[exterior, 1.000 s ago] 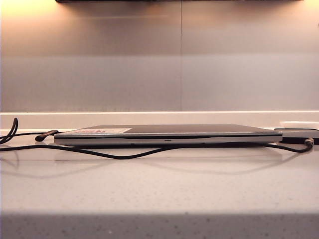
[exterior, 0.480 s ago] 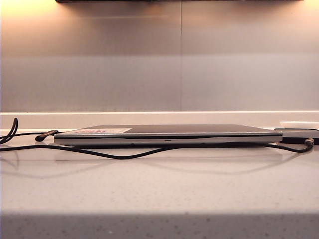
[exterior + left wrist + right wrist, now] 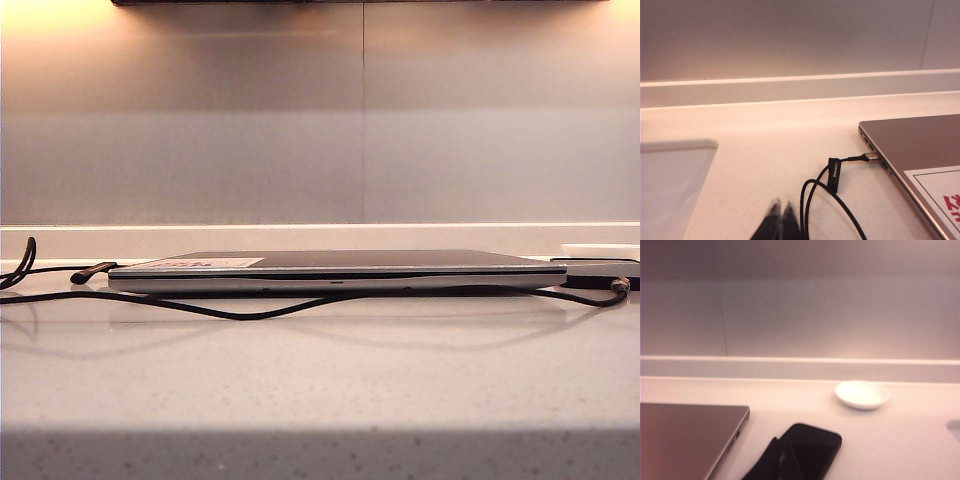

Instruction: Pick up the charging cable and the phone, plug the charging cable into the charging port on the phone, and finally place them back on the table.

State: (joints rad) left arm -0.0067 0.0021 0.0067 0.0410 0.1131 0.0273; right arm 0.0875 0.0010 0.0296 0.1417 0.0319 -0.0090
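The black charging cable trails along the table in front of the laptop, and its right end reaches the phone at the far right. The exterior view does not show whether it is plugged in there. In the left wrist view, cable loops lie beside my left gripper, which is shut and empty. The cable's silvery plug rests against the laptop's side. In the right wrist view, my right gripper is shut just in front of the flat black phone and holds nothing. The charging port is not visible.
A closed silver laptop lies across the middle of the table. A small white dish stands behind the phone. A white basin edge lies beside the left gripper. A low wall ledge runs along the back.
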